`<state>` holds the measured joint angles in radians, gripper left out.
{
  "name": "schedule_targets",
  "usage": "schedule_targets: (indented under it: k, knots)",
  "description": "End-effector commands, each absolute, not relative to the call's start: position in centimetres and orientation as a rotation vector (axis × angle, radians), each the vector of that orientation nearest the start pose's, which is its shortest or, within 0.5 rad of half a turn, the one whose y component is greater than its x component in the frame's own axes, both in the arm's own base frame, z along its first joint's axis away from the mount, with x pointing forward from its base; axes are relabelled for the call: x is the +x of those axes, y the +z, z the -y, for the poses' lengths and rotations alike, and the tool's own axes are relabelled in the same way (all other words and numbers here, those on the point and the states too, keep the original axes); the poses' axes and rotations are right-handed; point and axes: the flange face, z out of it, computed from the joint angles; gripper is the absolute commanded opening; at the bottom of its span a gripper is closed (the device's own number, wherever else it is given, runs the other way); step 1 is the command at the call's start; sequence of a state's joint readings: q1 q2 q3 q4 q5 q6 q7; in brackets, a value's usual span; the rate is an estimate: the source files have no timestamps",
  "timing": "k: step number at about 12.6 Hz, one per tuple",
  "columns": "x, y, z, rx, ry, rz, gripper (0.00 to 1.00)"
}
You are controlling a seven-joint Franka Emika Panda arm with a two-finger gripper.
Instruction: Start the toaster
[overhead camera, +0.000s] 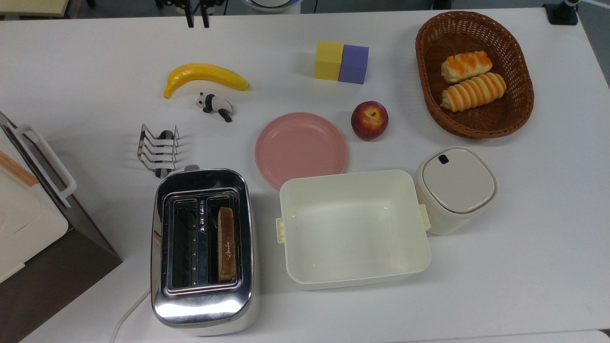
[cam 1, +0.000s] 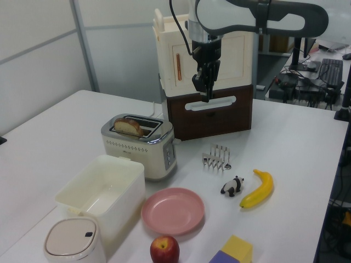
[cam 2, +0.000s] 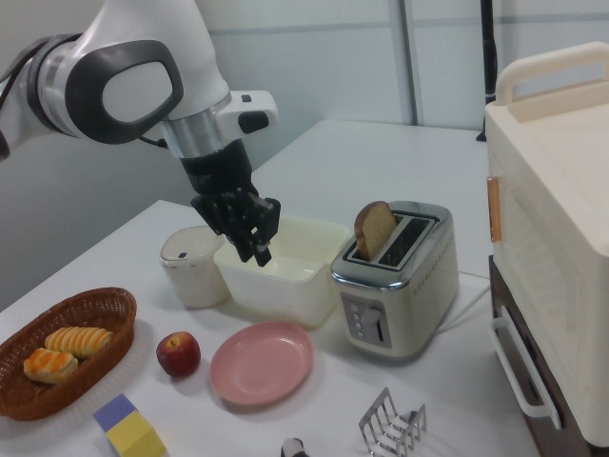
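The chrome two-slot toaster [overhead camera: 202, 305] [cam 1: 140, 148] [cam 2: 395, 295] stands near the front of the white table in the top view. A slice of bread [overhead camera: 226, 243] [cam 1: 129, 126] [cam 2: 374, 228] sticks up from one slot. Its small lever [overhead camera: 191, 167] is at the end facing the toast rack. My gripper [overhead camera: 197, 20] [cam 1: 205, 93] [cam 2: 259, 249] hangs high in the air at the table's far edge in the top view, well away from the toaster. Its fingers are slightly apart and hold nothing.
Between gripper and toaster lie a banana [overhead camera: 205, 76], a toy panda [overhead camera: 215, 105] and a wire toast rack [overhead camera: 158, 148]. A pink plate [overhead camera: 300, 148], an apple [overhead camera: 369, 120] and a cream tub [overhead camera: 352, 281] sit on the top view's right of the toaster. A white boxy appliance [overhead camera: 24, 209] stands on the top view's left.
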<state>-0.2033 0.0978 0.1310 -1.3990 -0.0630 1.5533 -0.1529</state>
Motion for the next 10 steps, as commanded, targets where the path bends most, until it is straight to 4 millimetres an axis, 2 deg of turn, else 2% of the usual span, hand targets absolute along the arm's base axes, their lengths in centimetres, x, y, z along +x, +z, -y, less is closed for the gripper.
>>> schedule_targets:
  k: [1, 3, 5, 7, 10]
  knots:
    - [57.6, 65.2, 3.2, -3.185, -0.073, 0.153, 1.00]
    - [57.4, 65.4, 3.5, -3.180, -0.077, 0.073, 1.00]
    - [56.8, 66.3, 3.3, -3.200, -0.089, 0.115, 1.00]
    - [57.1, 65.7, 2.8, -3.207, -0.079, 0.132, 1.00]
    - [56.9, 66.0, 3.0, -3.200, -0.079, 0.122, 1.00]
